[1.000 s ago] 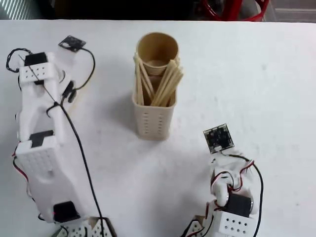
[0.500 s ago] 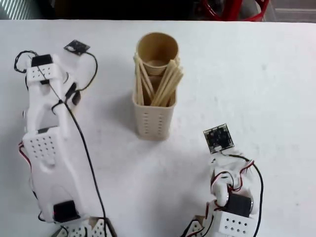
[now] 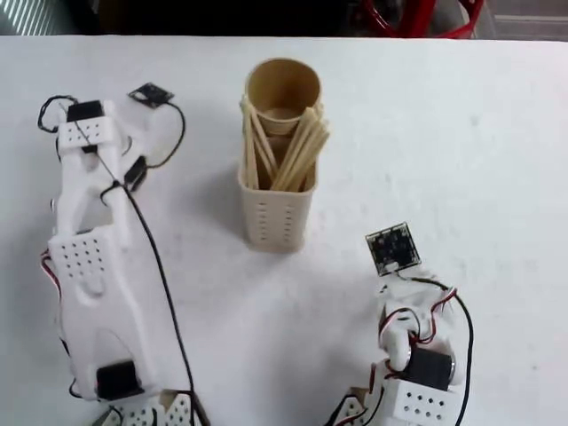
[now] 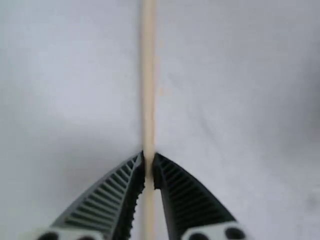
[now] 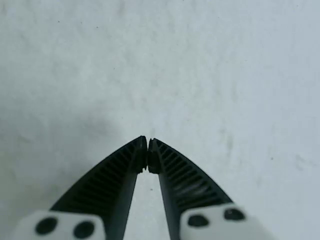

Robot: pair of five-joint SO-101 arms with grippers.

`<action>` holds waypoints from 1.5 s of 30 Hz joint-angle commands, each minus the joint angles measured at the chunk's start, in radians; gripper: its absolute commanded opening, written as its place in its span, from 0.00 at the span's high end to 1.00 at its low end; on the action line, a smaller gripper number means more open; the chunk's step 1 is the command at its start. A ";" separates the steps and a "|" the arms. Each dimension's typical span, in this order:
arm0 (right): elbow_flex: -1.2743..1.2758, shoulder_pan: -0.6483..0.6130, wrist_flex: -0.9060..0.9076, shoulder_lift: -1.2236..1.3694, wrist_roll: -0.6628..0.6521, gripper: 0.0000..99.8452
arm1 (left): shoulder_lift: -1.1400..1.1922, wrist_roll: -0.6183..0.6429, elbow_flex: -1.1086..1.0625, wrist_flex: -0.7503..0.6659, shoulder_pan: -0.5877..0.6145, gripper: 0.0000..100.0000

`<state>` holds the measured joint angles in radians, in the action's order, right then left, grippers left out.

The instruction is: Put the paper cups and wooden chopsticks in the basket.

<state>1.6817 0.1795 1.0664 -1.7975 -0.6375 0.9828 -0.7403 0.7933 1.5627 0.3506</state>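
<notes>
In the left wrist view my left gripper [image 4: 149, 158] is shut on a wooden chopstick [image 4: 148, 75], which runs straight out past the fingertips above the white table. In the high view the left arm [image 3: 89, 222] stands at the table's left, a little left of the basket [image 3: 275, 222]. That cream perforated basket holds a stack of paper cups [image 3: 282, 89] and several wooden chopsticks [image 3: 297, 151] leaning inside it. My right gripper [image 5: 147, 142] is shut on nothing and hangs over bare table. The right arm [image 3: 404, 346] is folded at the front right.
A black cable [image 3: 146, 257] trails along the left arm. The table's far edge [image 3: 284, 37] lies behind the basket, with a red object [image 3: 417, 16] beyond it. White tabletop spreads to the right of the basket.
The left arm has shifted to the right, toward the basket, with its upper part swinging that way. The right arm, the basket and its contents have not moved.
</notes>
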 commanded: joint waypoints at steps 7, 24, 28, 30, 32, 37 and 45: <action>0.009 -0.004 -0.001 -0.007 0.000 0.98 | -0.186 0.049 0.195 0.226 0.010 0.98; 0.009 -0.004 -0.001 -0.007 0.000 0.98 | -1.259 0.545 -0.190 -0.025 -0.611 0.98; 0.009 -0.004 -0.001 -0.007 0.000 0.98 | -1.354 0.574 -0.419 -0.290 -0.743 0.98; 0.009 -0.004 -0.001 -0.007 0.000 0.98 | -1.382 0.574 -0.565 -0.440 -0.771 0.97; 0.009 -0.004 -0.001 -0.007 0.000 0.98 | -1.400 0.571 -0.715 -0.623 -0.782 0.97; 0.009 -0.004 -0.001 -0.007 0.000 0.98 | -1.431 0.466 -0.990 -0.980 -0.820 0.97; 0.009 -0.004 -0.001 -0.007 0.000 0.98 | -1.440 0.463 -1.056 -0.957 -0.803 0.97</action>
<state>1.6817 0.1795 1.0664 -1.7975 -0.6375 -0.4120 -0.2677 -0.2593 0.5946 -0.4595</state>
